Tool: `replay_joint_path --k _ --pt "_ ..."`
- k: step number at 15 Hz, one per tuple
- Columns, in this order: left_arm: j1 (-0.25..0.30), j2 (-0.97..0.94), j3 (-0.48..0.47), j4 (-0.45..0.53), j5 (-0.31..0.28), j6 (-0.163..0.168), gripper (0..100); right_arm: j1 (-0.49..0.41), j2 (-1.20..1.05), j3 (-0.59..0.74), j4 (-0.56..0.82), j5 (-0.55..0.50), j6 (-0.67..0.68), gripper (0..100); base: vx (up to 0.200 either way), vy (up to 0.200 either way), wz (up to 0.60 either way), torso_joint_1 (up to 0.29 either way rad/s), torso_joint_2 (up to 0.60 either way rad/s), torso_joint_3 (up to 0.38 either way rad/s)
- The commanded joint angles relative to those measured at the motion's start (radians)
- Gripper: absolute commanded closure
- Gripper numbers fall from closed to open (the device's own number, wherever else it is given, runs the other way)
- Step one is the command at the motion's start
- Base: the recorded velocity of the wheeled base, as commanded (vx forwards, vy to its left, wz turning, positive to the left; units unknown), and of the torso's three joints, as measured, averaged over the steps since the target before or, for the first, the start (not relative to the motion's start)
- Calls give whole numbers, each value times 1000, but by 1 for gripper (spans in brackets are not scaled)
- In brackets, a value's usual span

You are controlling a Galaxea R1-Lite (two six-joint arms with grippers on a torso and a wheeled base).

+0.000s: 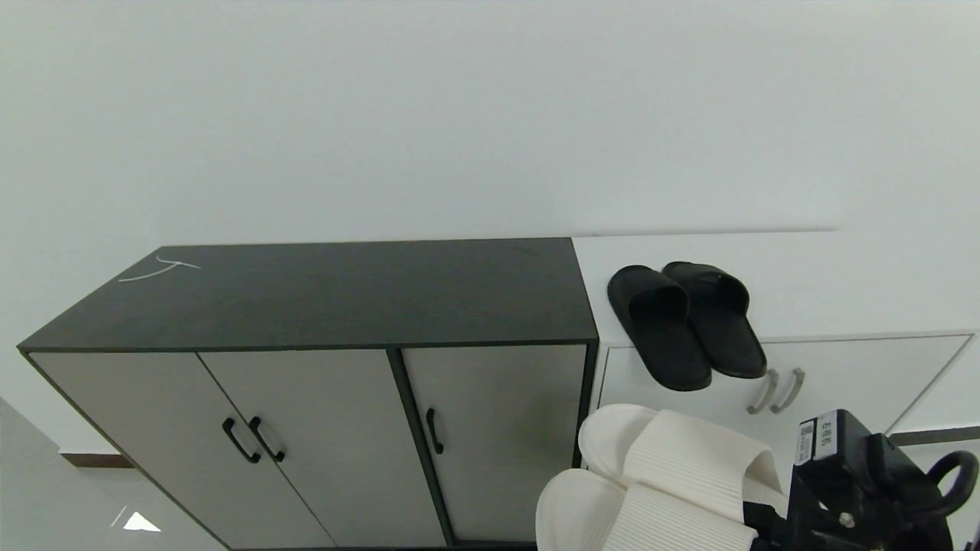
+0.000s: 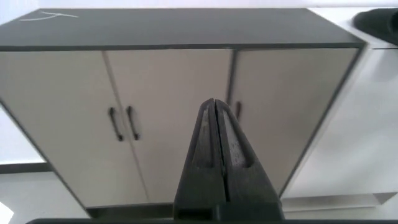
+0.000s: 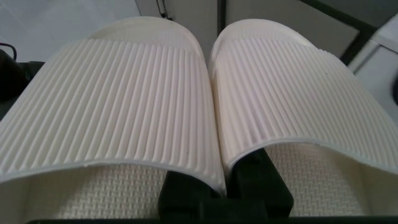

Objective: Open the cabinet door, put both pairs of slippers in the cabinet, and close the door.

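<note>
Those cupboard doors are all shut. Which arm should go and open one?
Probably the left. The left gripper is empty, jaws shut, facing the closed cabinet doors. The right gripper is clamped on the white slippers.

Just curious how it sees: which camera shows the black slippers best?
The head view: both black slippers lie in full on the white cabinet. The left wrist view catches just one dark tip.
</note>
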Motion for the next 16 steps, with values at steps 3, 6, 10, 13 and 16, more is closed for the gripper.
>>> replay_joint_path --k 3,6,10,13,16 --pt "-1 1 0 0 0 0 100 1 5 3 -5 0 0 100 0 200 0 2 6 1" --pt "0 1 0 0 0 0 100 -1 3 3 -6 0 -2 100 0 200 0 4 4 2" --pt "-1 1 0 0 0 0 100 1 5 5 -6 0 -2 100 0 200 0 4 6 4" --pt "0 1 0 0 1 0 100 1 5 6 -6 0 -2 100 0 200 0 -2 4 2" --pt "-1 1 0 0 1 0 100 1 5 9 -6 0 -2 100 0 200 0 2 2 1"
